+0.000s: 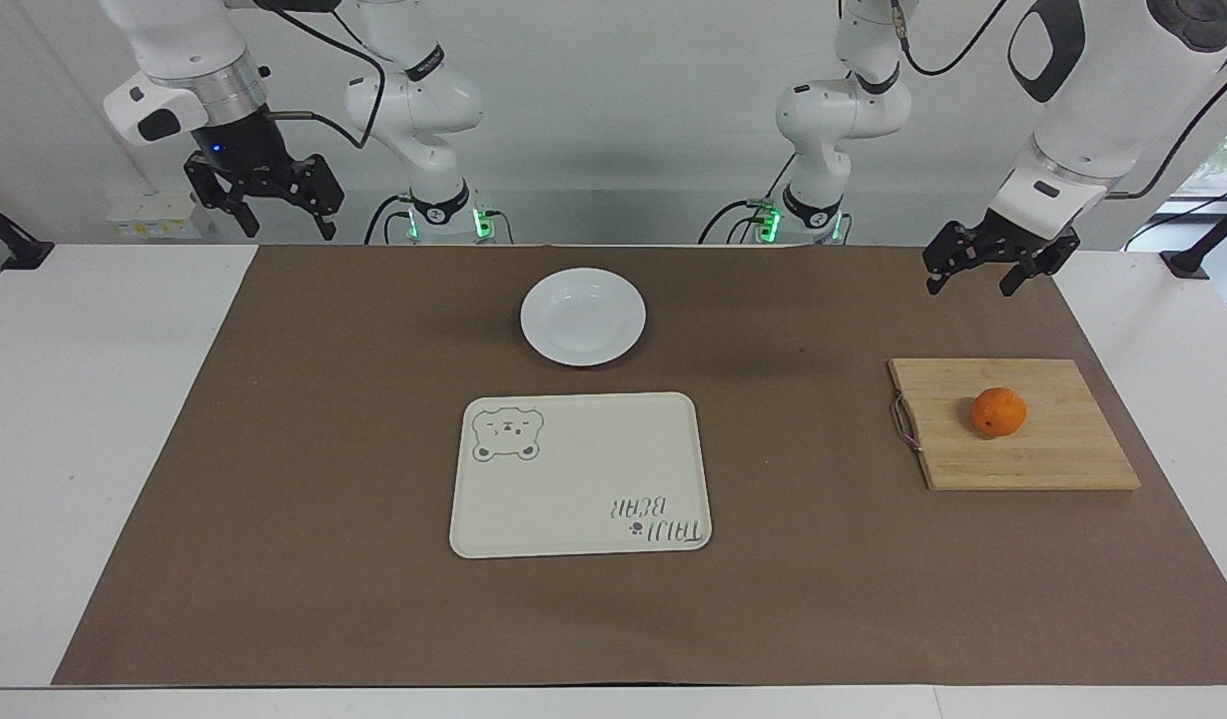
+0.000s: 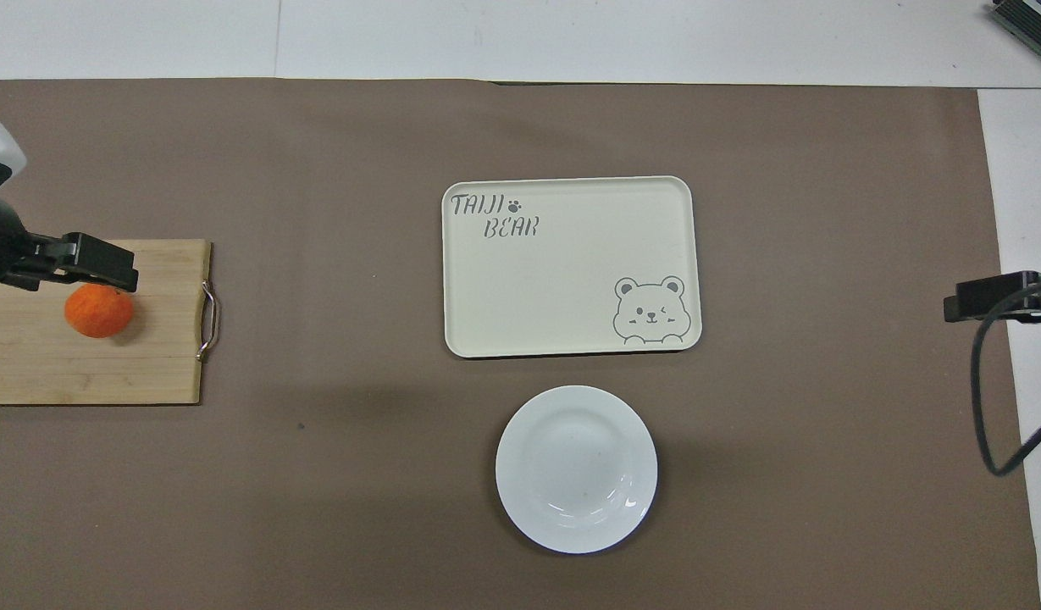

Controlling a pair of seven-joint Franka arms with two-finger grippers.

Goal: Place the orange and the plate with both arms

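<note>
A glossy white round plate [image 1: 583, 316] with a raised rim lies on brown matte paper [image 1: 323, 449] covering the white worktop [image 1: 84, 399]. Just beside it, farther from the robots, sits a cream rectangular tray [image 1: 580, 473] with rounded corners and a bear drawing. A small dimpled orange [image 1: 998, 411] rests on a striped bamboo board [image 1: 1062, 454] toward the left arm's end. The left gripper [image 1: 972, 282] hangs above the paper near the board, fingers apart. The right gripper [image 1: 286, 222] hangs raised at its own end, fingers apart, empty.
</note>
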